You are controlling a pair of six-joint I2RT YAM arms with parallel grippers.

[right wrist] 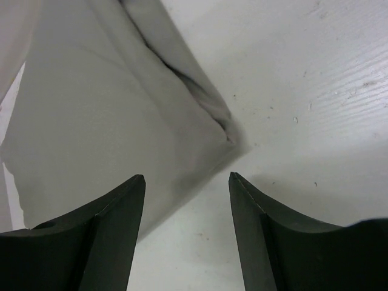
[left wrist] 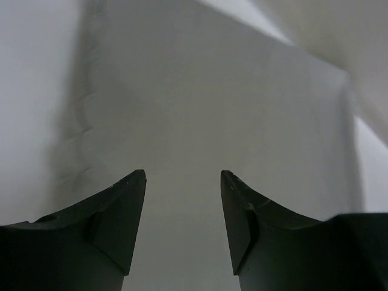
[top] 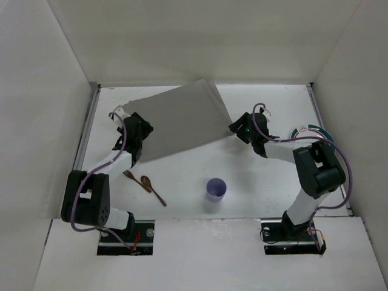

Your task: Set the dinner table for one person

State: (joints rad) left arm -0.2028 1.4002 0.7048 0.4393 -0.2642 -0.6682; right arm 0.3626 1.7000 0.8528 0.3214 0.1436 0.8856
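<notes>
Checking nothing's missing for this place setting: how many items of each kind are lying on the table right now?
Grey placemat: 1
Purple cup: 1
Brown spoon: 1
Brown fork: 1
Teal-rimmed plate, mostly hidden: 1
Total: 5

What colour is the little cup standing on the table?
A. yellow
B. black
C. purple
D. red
C: the cup standing near the front of the dinner table, to the right of the wooden spoon in the top view, is pale purple.
</notes>
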